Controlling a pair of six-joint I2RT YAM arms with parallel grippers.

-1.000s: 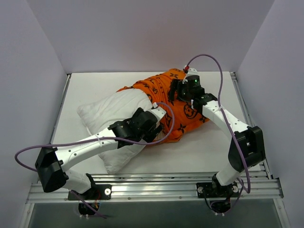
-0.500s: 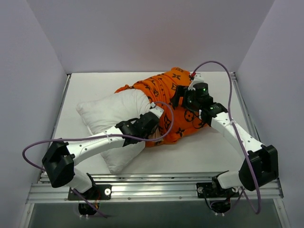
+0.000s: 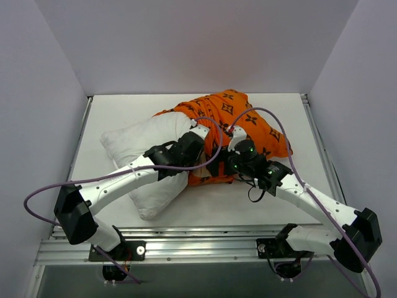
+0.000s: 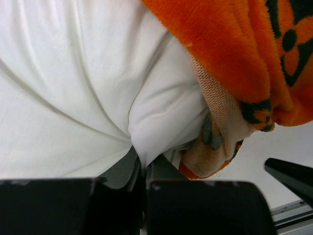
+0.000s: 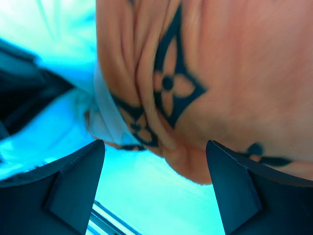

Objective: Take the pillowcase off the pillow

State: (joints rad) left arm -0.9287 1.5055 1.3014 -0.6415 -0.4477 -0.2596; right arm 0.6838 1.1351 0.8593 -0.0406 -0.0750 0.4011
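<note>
Orange plush pillowcase point(image 3: 248, 118) with black flowers just ahead of wide-open right gripper point(image 5: 154, 147) — nearer arm for pulling. Plump white pillow point(image 3: 133, 143) pinched tight in left gripper point(image 4: 144, 164).

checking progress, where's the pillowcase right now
In the top view the pillowcase sits bunched right of centre toward the back of the table, covering only the right end of the pillow, just beyond the right gripper.
</note>
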